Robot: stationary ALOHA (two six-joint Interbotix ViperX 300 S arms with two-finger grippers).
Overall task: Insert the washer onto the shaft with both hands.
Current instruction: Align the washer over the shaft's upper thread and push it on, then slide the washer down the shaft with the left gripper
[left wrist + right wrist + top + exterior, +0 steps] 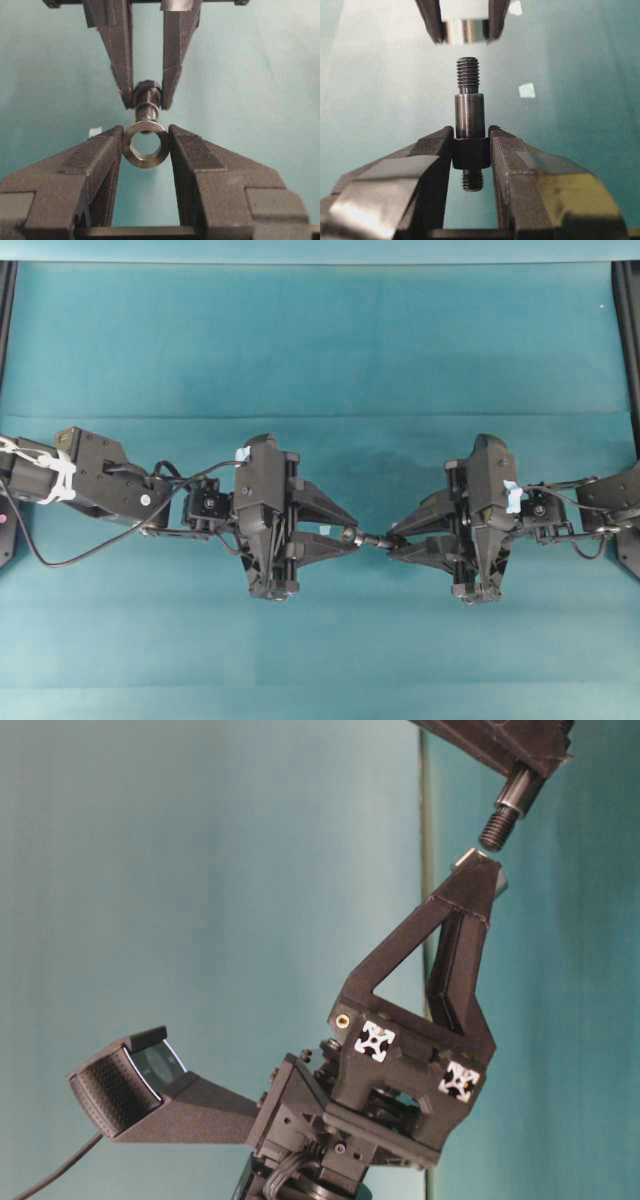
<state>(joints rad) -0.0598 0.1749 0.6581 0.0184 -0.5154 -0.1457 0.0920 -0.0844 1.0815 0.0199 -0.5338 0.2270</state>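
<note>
Left gripper (146, 145) was clamped on the washer (146, 145), held above the teal table (320, 350); right gripper (470, 150) was clamped on the shaft (469, 117) at its thick collar (threaded tip toward the washer); tip sat just short of the bore, not yet entered.

In the overhead view the left end effector (352, 535) sits at nine o'clock and the right end effector (392, 539) at three o'clock, tips facing above the worktop (320, 350). The washer (349, 535) sits between the left fingertips, the shaft (377, 539) between the right, its threaded end just beside the washer, apart.
</note>
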